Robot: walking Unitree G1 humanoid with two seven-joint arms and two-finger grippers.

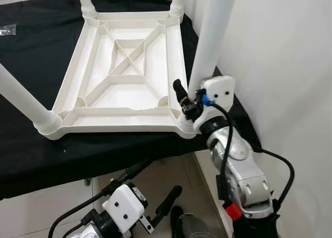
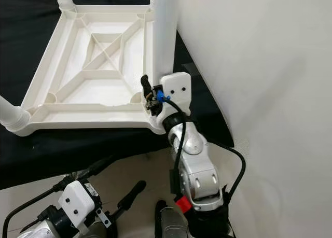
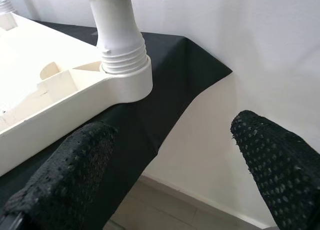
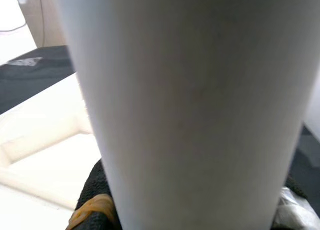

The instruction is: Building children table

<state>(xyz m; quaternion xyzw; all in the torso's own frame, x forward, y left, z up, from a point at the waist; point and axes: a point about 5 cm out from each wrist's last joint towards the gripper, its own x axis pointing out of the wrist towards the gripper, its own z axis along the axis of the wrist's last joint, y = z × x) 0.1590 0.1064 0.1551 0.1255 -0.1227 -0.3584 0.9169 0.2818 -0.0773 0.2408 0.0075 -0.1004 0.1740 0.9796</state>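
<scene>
A white plastic children's table (image 1: pixel 124 80) lies upside down on a black cloth. All of its corner sockets hold white legs. My right gripper (image 1: pixel 191 97) is shut on the near right leg (image 1: pixel 212 36) just above its socket; one black finger (image 1: pixel 179 90) shows on the leg's left side. In the right wrist view that leg (image 4: pixel 190 109) stands close up against the fingers (image 4: pixel 95 200). My left gripper (image 1: pixel 155 183) is open in front of the cloth's front edge, holding nothing. It looks across at the same corner socket (image 3: pixel 125 74) between its two fingers (image 3: pixel 65 180).
A white wall (image 1: pixel 280 67) stands close on the right, right beside the held leg. The near left leg (image 1: pixel 21 100) slants out to the left. The black cloth (image 1: pixel 31 160) ends at a front edge, with tiled floor (image 1: pixel 52 201) below.
</scene>
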